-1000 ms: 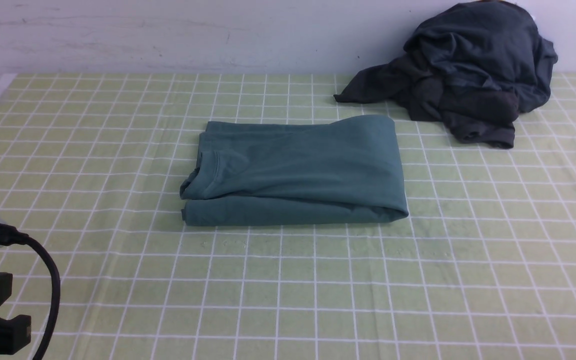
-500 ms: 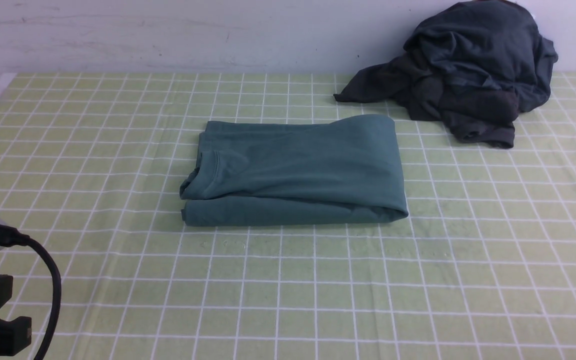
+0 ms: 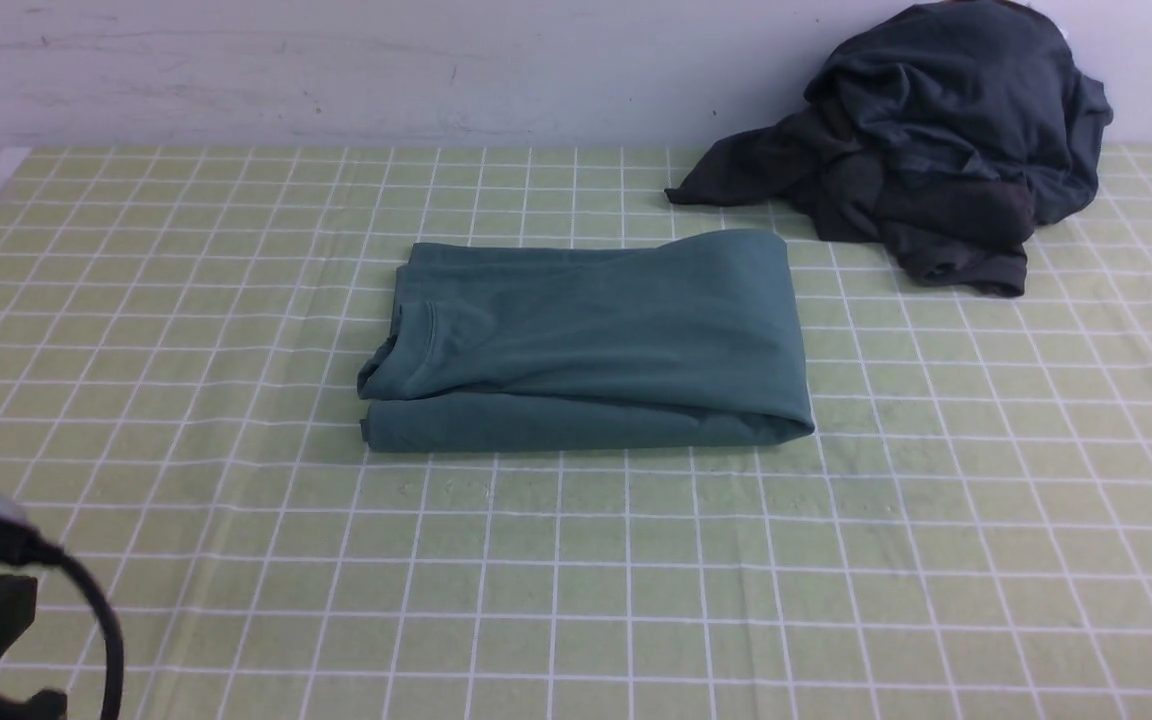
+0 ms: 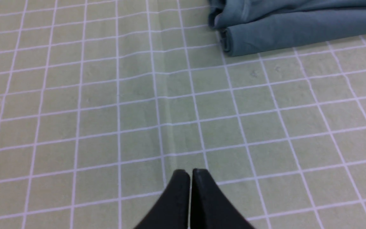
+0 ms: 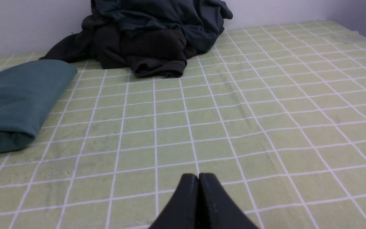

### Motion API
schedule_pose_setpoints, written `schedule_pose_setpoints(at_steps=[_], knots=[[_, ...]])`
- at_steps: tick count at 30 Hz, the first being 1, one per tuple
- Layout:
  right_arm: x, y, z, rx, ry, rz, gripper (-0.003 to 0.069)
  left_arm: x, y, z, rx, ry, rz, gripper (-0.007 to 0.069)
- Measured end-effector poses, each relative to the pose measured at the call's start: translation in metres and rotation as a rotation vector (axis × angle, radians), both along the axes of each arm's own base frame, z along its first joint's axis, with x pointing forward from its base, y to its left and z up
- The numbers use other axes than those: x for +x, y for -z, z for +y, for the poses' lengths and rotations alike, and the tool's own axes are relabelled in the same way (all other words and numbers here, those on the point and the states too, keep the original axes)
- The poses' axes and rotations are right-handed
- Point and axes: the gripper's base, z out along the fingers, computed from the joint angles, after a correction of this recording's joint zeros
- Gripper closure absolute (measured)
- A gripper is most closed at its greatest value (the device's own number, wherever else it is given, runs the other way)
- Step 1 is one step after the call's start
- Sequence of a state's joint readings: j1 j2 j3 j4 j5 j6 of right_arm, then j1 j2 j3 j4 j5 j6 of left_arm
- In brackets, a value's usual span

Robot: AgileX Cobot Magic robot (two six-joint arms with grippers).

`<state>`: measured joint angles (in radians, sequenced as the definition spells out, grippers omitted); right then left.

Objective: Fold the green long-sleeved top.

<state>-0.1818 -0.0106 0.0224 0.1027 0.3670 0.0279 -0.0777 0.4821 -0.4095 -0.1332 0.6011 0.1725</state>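
In the front view the folded green top (image 3: 586,345) lay mid-table on the checked cloth (image 3: 636,560), long axis running left to right, neck toward the left, with a dark clothes pile (image 3: 926,140) behind. The left wrist view showed the left gripper (image 4: 190,173) clenched empty, well apart from the top (image 4: 297,25). In the right wrist view the right gripper (image 5: 198,176) was pressed shut on nothing, low over the cloth, the top (image 5: 14,101) well off to one side.

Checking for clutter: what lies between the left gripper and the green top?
Nothing but bare checked cloth. The left wrist view shows the shut left gripper apart from the folded green top, with only the cloth between.
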Motion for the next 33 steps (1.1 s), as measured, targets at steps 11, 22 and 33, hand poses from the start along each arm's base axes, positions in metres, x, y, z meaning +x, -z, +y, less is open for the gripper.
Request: schedule_pose_setpoints(at_steps=[11, 22, 33], knots=[[0.000, 0.000, 0.000, 0.000, 0.000, 0.000, 0.0673, -0.039, 0.066, 0.007, 0.020, -0.024, -0.351, 0.0628], [0.000, 0.000, 0.000, 0.001, 0.000, 0.001, 0.0673, -0.039, 0.087, 0.017, 0.099, -0.177, -0.350, 0.0628], [0.000, 0.000, 0.000, 0.001, 0.000, 0.001, 0.0673, -0.040, 0.088, 0.018, 0.048, -0.209, -0.321, 0.0628]])
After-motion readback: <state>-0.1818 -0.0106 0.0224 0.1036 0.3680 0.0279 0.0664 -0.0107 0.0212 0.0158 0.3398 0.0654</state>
